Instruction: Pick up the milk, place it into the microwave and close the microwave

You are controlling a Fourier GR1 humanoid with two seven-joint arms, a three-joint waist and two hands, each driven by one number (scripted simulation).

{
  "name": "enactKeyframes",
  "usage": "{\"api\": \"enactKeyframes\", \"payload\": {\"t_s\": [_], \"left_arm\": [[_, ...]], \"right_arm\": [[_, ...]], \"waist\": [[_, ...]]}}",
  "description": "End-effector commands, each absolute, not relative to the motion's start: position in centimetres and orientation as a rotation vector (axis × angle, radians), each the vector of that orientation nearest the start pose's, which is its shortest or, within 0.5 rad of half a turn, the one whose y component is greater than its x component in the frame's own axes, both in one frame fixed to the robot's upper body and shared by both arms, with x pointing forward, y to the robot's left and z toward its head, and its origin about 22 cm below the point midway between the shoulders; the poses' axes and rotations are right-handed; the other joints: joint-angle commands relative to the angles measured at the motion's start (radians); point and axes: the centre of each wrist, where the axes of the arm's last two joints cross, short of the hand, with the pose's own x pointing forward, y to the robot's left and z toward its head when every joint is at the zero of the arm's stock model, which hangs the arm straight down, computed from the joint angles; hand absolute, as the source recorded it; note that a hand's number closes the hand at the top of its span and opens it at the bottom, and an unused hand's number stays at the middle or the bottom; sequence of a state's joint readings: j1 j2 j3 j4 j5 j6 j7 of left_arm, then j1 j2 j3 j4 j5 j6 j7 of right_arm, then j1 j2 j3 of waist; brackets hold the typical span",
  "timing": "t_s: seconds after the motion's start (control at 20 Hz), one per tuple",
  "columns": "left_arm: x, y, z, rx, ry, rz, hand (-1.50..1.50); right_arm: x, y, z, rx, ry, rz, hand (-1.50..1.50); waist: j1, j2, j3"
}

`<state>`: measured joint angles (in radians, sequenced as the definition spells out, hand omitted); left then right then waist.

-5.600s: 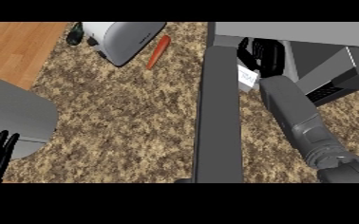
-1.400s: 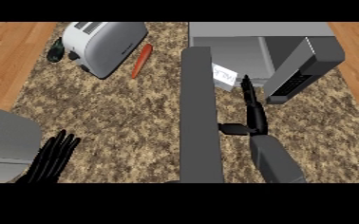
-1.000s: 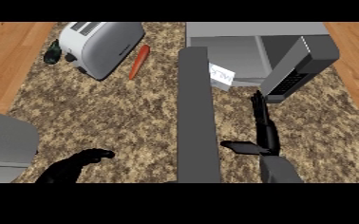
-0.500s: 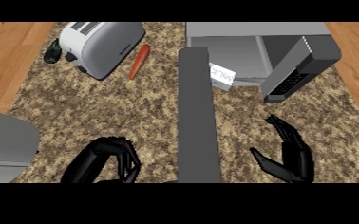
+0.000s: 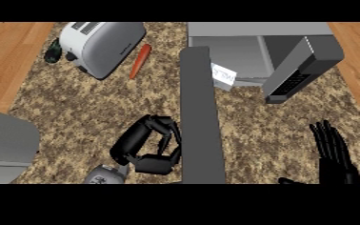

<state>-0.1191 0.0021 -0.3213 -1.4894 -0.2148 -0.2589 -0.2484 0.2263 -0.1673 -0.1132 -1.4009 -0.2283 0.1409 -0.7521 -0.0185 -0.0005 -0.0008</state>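
Note:
The white milk carton [image 5: 224,75] stands inside the grey microwave [image 5: 239,47] at the top right, just behind the opening's left edge. The microwave's door [image 5: 200,119] stands swung out toward me, seen edge-on as a long grey bar down the middle. My left hand [image 5: 144,145] is at the door's left face near its lower end, with its fingers curled and nothing in them. At the lower right my right hand [image 5: 334,150] is open with fingers up, apart from the microwave and holding nothing.
A silver toaster [image 5: 102,40] sits at the top left with an orange carrot [image 5: 141,60] beside it and a dark green object [image 5: 53,55] on its far side. A grey rounded object [image 5: 14,148] shows at the left edge. Wooden floor borders the speckled counter.
My right hand has drawn back from the microwave to the lower right, leaving the milk inside. My left hand has come up from the lower left and moved right to the door.

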Motion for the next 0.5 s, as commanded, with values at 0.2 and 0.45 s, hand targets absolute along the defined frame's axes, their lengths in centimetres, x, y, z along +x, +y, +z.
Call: {"api": "enactKeyframes", "payload": {"t_s": [0.2,0.45], "left_arm": [[27.9,5.9,0.2,-0.368,-1.737,-0.902,1.5],[26.8,4.0,-2.5,-0.351,-1.64,-0.865,1.5]], "right_arm": [[16.8,-34.4,-3.1,-0.056,-2.025,-0.063,-1.5],[16.1,-34.8,0.0,-0.019,-2.092,-0.041,-1.5]], "waist": [[-0.02,0.005,0.0],[-0.032,0.006,-0.001]]}}
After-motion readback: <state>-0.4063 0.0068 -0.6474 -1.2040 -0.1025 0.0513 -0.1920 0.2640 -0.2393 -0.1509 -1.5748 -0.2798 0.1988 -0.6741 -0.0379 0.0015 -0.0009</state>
